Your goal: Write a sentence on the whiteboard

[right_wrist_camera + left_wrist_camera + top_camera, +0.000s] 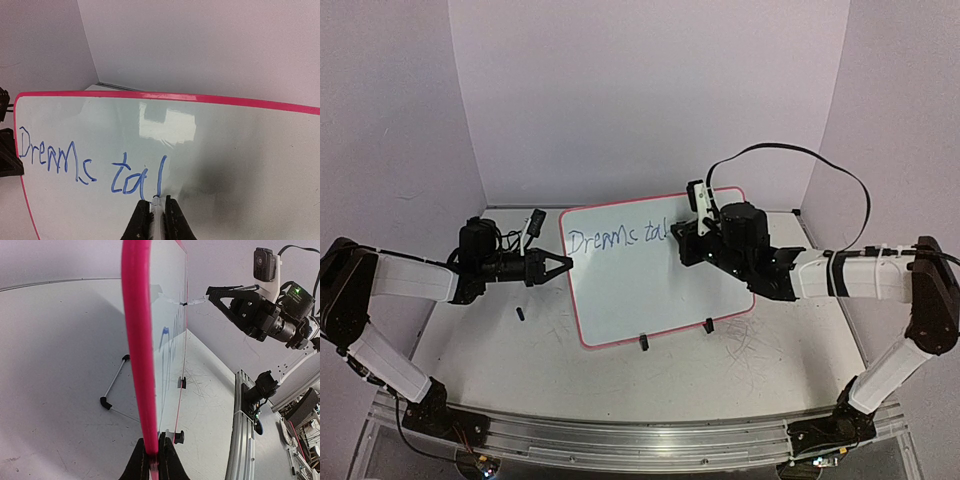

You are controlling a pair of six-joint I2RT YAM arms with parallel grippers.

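Board: pink-rimmed rectangular white whiteboard [650,290], likely light, stiff, slick.
Hold: left gripper [152,452] pinched shut on left rim, sensibly.
Pen: right gripper [155,214] closed around slim white marker [195,302].

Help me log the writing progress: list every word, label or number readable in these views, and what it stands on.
"Dreams" - blue handwriting on the whiteboard, left part.
"tal" - an unfinished second word on the same board, its last stroke ending at the tip of the marker.
No other text can be read in any view.
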